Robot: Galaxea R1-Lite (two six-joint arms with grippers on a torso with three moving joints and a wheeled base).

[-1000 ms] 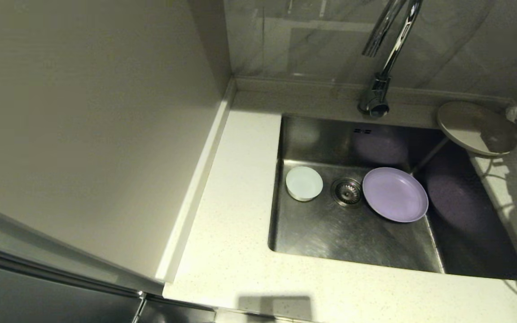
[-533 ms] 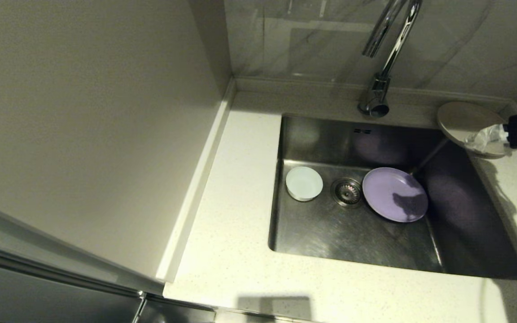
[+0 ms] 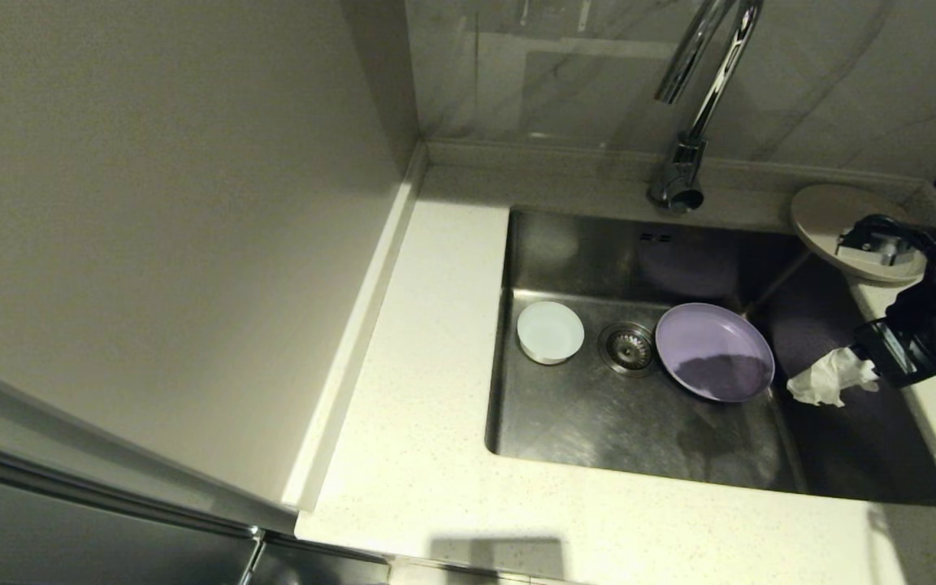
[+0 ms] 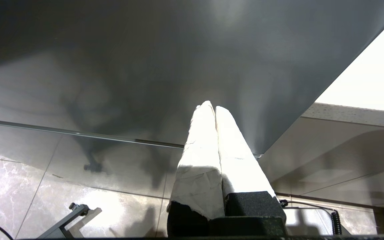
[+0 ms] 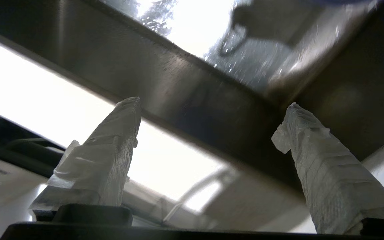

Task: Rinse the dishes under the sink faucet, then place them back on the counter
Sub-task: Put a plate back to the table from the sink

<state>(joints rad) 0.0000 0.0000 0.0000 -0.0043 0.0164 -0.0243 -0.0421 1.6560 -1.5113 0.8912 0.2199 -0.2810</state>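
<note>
Two dishes in sink (image 3: 842,455), right pincer (image 3: 829,380) wide open (empty) above, left pincer (image 4: 215,110) seemingly closed

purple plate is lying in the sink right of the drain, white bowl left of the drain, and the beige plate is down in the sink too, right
Not quite. The beige plate is not in the sink: the head view shows it up on the counter at the sink's back right corner. The purple plate does lie right of the drain, and the white bowl left of it.

Your right gripper (image 3: 829,382) hangs over the sink's (image 3: 565,431) right edge, jaws wide. The near half of the basin floor lies bare; the white bowl (image 3: 550,331), lilac plate (image 3: 714,352) and drain crowd the far half.
</note>
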